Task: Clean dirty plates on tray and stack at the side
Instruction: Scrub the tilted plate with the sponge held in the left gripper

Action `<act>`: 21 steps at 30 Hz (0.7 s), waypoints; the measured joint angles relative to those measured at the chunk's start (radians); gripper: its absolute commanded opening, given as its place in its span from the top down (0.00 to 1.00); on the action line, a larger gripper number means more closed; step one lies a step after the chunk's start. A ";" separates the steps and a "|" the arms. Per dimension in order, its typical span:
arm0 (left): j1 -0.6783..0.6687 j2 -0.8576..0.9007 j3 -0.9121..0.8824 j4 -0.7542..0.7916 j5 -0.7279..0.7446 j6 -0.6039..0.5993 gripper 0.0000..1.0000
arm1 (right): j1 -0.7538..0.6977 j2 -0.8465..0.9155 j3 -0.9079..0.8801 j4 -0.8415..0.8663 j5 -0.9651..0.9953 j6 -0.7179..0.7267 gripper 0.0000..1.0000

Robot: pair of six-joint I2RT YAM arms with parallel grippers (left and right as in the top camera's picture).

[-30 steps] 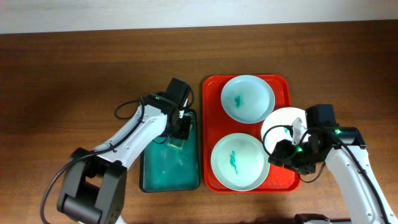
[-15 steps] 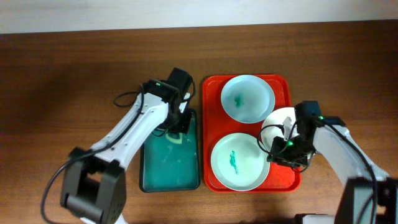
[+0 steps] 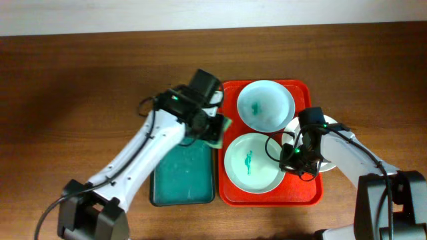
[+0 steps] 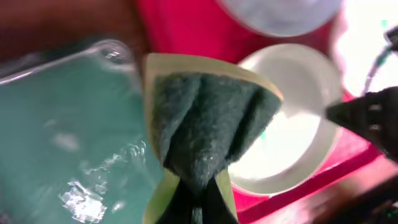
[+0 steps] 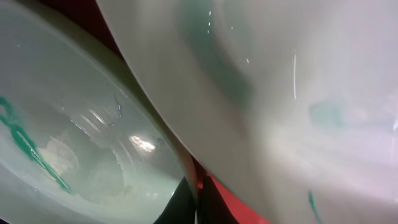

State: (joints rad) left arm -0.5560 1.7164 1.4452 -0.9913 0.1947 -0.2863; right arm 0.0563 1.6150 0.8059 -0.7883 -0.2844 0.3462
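Brown wooden table [image 3: 67, 80], left hand [image 3: 217, 130] clamped on sponge [image 4: 208, 124], right hand [image 3: 291, 159] pinching plate [image 3: 250, 163] rim.

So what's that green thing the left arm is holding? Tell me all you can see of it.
It is a sponge: a dark green fuzzy scouring face on a pale yellow-green foam layer. The left jaws pinch one end, so it creases into folds and fans out. It hangs in the air over the border between the teal tray and the red tray, beside a plate, touching nothing else that shows.
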 measured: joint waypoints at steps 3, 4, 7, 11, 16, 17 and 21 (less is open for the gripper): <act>-0.132 0.043 -0.002 0.121 0.011 -0.080 1.00 | 0.000 0.000 0.000 0.000 0.003 -0.016 0.95; -0.156 0.076 -0.002 0.137 0.017 -0.103 1.00 | 0.000 0.000 0.000 -0.002 0.003 -0.018 0.96; -0.193 0.211 -0.003 0.226 0.099 -0.149 1.00 | 0.000 0.000 0.001 -0.004 0.006 -0.026 0.96; -0.218 0.337 -0.005 0.277 0.200 -0.165 1.00 | 0.000 0.000 0.001 -0.005 0.006 -0.031 0.95; -0.241 0.382 0.015 0.223 0.111 -0.172 1.00 | 0.000 0.000 0.001 -0.006 0.009 -0.032 0.96; -0.248 0.382 0.033 0.170 0.036 -0.177 1.00 | 0.000 0.000 0.001 -0.006 0.008 -0.033 0.96; -0.230 0.382 0.070 0.046 -0.212 -0.183 1.00 | 0.000 0.000 0.001 -0.005 0.005 -0.032 0.95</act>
State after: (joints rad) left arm -0.7860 2.0983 1.5150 -0.9451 -0.0174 -0.4698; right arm 0.0563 1.6150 0.8066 -0.7937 -0.2790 0.3138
